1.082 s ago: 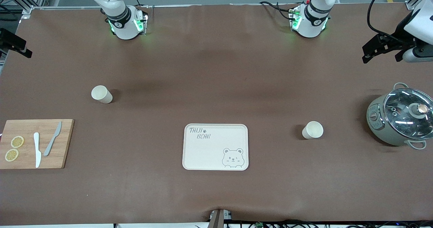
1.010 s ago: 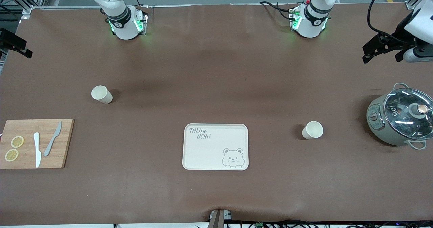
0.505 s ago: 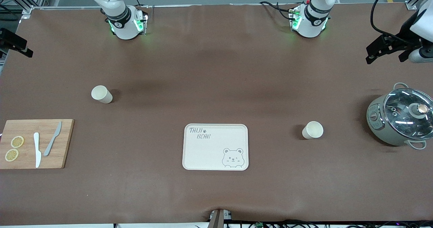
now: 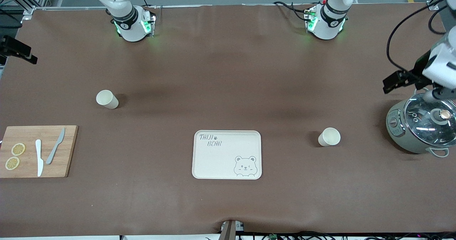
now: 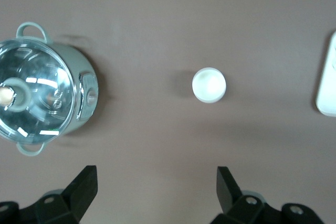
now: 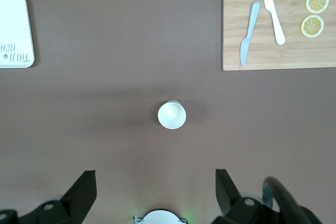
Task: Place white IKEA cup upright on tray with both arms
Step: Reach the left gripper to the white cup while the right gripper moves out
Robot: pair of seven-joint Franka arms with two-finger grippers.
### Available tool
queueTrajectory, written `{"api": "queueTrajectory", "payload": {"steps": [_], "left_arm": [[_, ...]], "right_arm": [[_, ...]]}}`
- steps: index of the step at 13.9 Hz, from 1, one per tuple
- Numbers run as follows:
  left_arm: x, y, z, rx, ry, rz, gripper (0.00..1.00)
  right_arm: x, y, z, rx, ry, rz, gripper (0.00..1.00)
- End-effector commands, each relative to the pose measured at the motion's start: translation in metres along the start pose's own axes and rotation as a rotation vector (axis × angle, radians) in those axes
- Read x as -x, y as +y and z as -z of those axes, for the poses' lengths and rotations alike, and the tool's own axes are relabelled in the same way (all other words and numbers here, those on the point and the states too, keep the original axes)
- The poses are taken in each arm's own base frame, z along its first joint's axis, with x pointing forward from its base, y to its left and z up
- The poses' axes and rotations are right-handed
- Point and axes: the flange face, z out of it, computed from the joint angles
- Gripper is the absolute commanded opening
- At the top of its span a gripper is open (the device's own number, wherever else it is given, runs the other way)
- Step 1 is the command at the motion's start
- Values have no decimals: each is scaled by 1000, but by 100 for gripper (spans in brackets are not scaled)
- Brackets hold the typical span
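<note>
The tray point(image 4: 227, 154) lay bare nearest the camera, ready for cups; farther off, one cup point(image 4: 329, 136) stood upright toward the left arm's end below the high, wide-open left gripper point(image 5: 156, 184), and another cup point(image 4: 106, 99) stood under the equally spread right gripper point(image 6: 156, 186), apparently for paired pickups.

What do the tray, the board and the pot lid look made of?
Tray: matte cream, probably plastic or fibre composite, with printed grey lettering. Board: wood or bamboo, judging by visible grain. Pot lid: clear glass, judging by bright reflections, with a metallic-looking knob.
</note>
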Motion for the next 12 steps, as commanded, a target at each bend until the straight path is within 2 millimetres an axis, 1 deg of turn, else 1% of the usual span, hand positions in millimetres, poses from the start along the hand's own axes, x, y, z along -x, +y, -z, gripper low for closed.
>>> {"api": "queueTrajectory", "payload": {"steps": [1,3,5,6,8,9,10,11,12], "left_arm": [[-13,-14,-32,-10,34,43,100],[-28,-10,-54,11,47,59,100],[-40,-4,-73,29,56,92,100],[-45,2,-85,58,47,106,100],[-52,14,-112,133,7,129,100],[-56,18,-127,139,-3,128,100],[-59,25,-141,142,-9,119,100],[-63,32,-154,144,-12,112,100],[-67,36,-171,147,-14,111,100]], "right_arm": [[-6,9,-2,-29,-11,-25,100],[-7,7,-4,-29,-15,-22,100],[-21,11,-24,-31,-56,-31,100],[-23,10,-26,-31,-56,-28,100],[-22,11,-26,-31,-59,-33,100],[-23,13,-28,-32,-62,-36,100],[-24,14,-31,-33,-68,-36,100],[-30,19,-42,-38,-92,-47,100],[-32,19,-44,-37,-94,-45,100]]}}
